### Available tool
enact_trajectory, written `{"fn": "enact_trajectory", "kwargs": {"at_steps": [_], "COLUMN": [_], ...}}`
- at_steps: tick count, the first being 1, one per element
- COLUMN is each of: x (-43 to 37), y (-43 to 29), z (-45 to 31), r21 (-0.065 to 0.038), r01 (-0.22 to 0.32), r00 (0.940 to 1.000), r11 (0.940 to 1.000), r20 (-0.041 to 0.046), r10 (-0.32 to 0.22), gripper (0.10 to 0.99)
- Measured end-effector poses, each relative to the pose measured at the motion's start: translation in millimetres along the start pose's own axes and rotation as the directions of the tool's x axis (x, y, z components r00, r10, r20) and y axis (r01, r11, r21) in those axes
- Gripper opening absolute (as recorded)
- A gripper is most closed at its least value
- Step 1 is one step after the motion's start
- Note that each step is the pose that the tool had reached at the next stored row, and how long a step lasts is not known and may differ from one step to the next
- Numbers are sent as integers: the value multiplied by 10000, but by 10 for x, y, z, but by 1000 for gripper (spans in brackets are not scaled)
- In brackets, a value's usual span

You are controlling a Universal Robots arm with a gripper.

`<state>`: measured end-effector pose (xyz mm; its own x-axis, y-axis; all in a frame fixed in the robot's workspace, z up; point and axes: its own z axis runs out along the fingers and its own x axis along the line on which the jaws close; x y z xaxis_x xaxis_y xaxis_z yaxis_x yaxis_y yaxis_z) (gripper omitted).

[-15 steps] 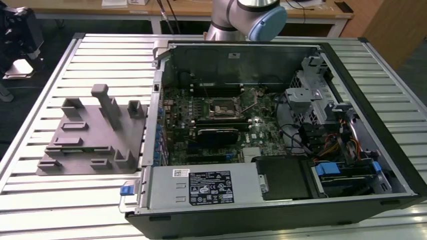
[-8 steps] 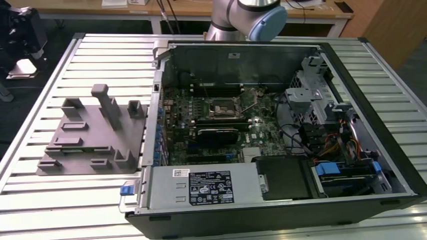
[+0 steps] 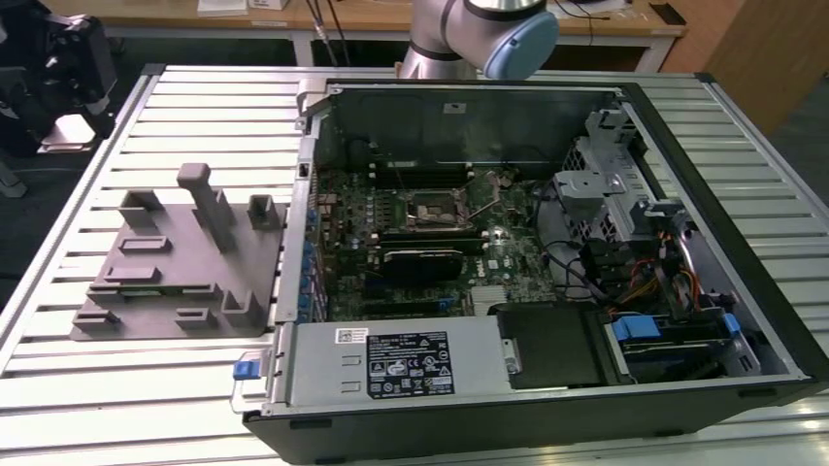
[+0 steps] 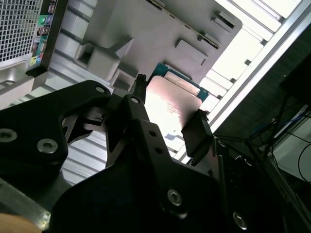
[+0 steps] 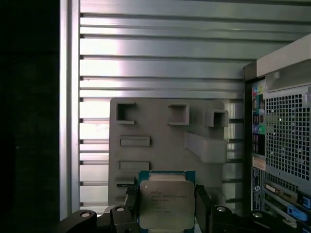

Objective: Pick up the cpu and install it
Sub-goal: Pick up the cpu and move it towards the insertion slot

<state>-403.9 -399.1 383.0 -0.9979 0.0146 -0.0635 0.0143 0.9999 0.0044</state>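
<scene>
The gripper [image 5: 166,209] is clamped on the cpu [image 5: 166,204], with one dark finger [image 5: 202,203] pressing each opposite edge. The chip lies flat between them, its silvery metal top turned to the camera in the first wrist view and a green rim showing along one side. In the second wrist view the cpu [image 4: 171,103] sits the same way between the fingers [image 4: 196,132]. Beyond the chip is the grey moulded fixture [image 5: 165,127], which rests on the slatted aluminium table [image 5: 160,63] beside the open computer case [image 5: 284,141]. In the exterior view the arm's blue-capped joint [image 3: 515,41] stands behind the case, whose motherboard socket [image 3: 434,208] has its wire lever alongside.
</scene>
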Motion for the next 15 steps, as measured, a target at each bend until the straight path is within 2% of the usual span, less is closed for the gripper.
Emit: {"fn": "enact_trajectory", "kwargs": {"at_steps": [15], "x": [-491], "y": [7], "z": [31], "r21": [1], "r01": [0], "r00": [10000], "r11": [10000], "r20": [-53], "r10": [0], "gripper": [545]}}
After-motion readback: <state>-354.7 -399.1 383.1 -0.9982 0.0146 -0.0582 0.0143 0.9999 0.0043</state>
